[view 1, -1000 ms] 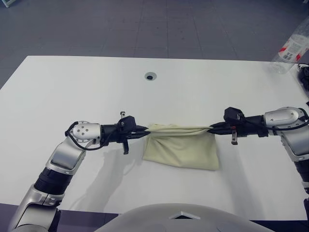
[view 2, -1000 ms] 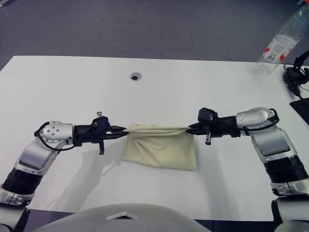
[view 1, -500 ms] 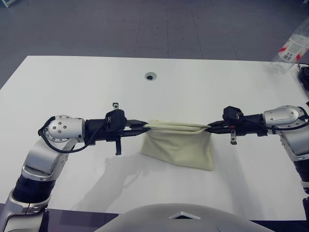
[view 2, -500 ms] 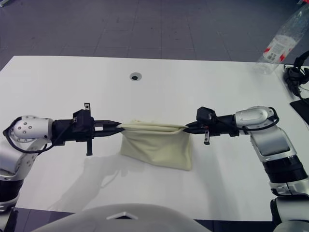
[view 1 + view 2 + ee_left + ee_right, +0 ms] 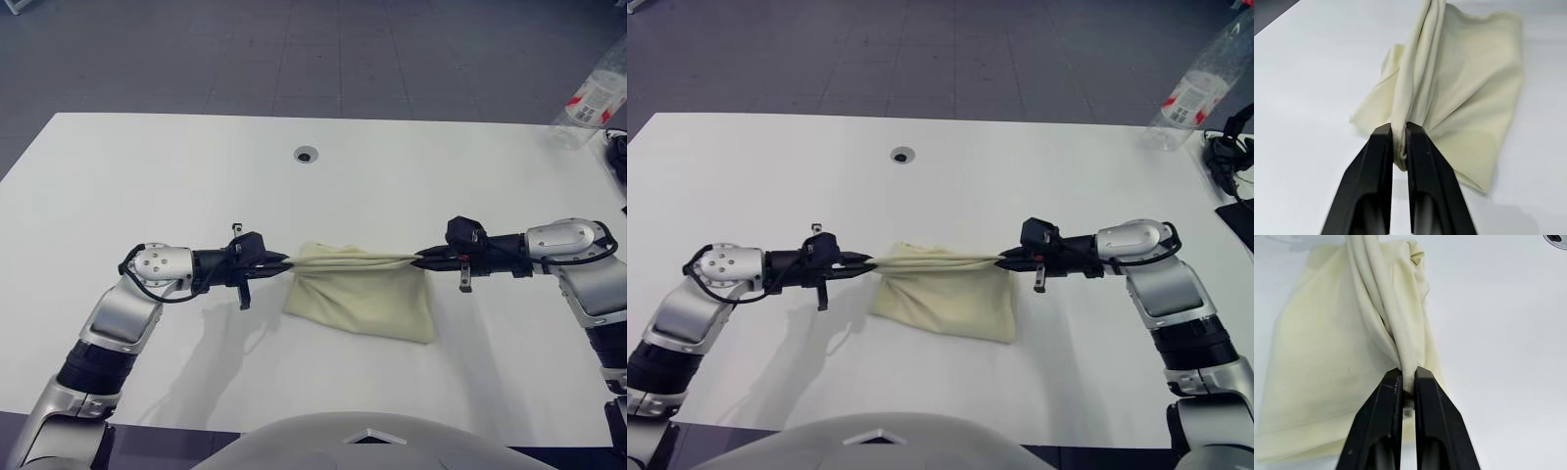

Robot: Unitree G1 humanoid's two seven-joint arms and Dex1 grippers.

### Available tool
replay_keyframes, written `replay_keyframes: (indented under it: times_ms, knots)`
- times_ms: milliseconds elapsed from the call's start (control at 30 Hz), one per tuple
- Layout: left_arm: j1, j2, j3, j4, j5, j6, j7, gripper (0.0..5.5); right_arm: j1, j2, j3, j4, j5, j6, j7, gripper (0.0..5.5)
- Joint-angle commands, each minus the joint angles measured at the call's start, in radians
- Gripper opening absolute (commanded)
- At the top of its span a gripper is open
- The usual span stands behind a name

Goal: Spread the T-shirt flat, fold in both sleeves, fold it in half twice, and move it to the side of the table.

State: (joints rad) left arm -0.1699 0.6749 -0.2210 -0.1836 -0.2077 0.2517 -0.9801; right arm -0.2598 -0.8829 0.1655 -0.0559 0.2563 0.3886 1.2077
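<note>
A pale yellow T-shirt (image 5: pixel 367 294), folded into a small bundle, hangs stretched between my two grippers above the middle of the white table (image 5: pixel 147 176). Its lower part droops toward the table's near side. My left gripper (image 5: pixel 285 262) is shut on the shirt's left upper corner, the fabric pinched between its black fingers (image 5: pixel 1382 147). On the other side my right gripper (image 5: pixel 419 260) is shut on the right upper corner, with bunched cloth (image 5: pixel 1400 333) running out from between its fingers (image 5: pixel 1391 387). The top edge is pulled taut between them.
A round cable hole (image 5: pixel 307 154) sits in the table toward the far side. A clear plastic bottle (image 5: pixel 1200 83) stands at the far right corner, with black cables (image 5: pixel 1227 152) beside it. Bare table lies to the left and right of the shirt.
The left arm rose with the shirt half a second ago and has since come down and drawn in. The shirt's top edge is held a little farther to the left than a second ago.
</note>
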Motion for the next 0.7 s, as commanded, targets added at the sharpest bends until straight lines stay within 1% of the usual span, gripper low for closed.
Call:
replay_keyframes:
  times_ms: [33, 133, 200, 300, 400, 467, 600, 700]
  knots:
    - [-0.039, -0.083, 0.01, 0.03, 0.006, 0.03, 0.086, 0.89, -0.011, 0.019, -0.002, 0.017, -0.005, 0.053, -0.031, 0.52]
    - [-0.055, -0.16, 0.032, 0.057, 0.003, 0.045, 0.173, 1.44, -0.018, 0.066, -0.017, 0.019, 0.011, 0.118, -0.09, 1.02]
    - [-0.065, -0.21, 0.053, 0.077, 0.003, 0.05, 0.236, 1.8, -0.031, 0.113, -0.029, 0.037, 0.001, 0.146, -0.167, 1.36]
    - [-0.077, -0.257, 0.07, 0.101, 0.015, 0.053, 0.305, 2.28, -0.04, 0.166, -0.048, 0.062, -0.017, 0.163, -0.265, 1.82]
    - [-0.076, -0.28, 0.07, 0.114, 0.025, 0.046, 0.337, 2.67, -0.046, 0.207, -0.077, 0.092, -0.041, 0.162, -0.37, 2.19]
    - [-0.068, -0.29, 0.07, 0.112, 0.025, 0.047, 0.351, 3.03, -0.053, 0.227, -0.107, 0.106, -0.048, 0.164, -0.429, 2.54]
    - [-0.061, -0.296, 0.065, 0.133, 0.05, 0.024, 0.381, 3.69, -0.047, 0.24, -0.146, 0.097, -0.046, 0.168, -0.489, 3.17]
    - [-0.062, -0.308, 0.091, 0.139, 0.059, 0.012, 0.422, 4.22, -0.036, 0.242, -0.141, 0.079, -0.055, 0.158, -0.505, 3.68]
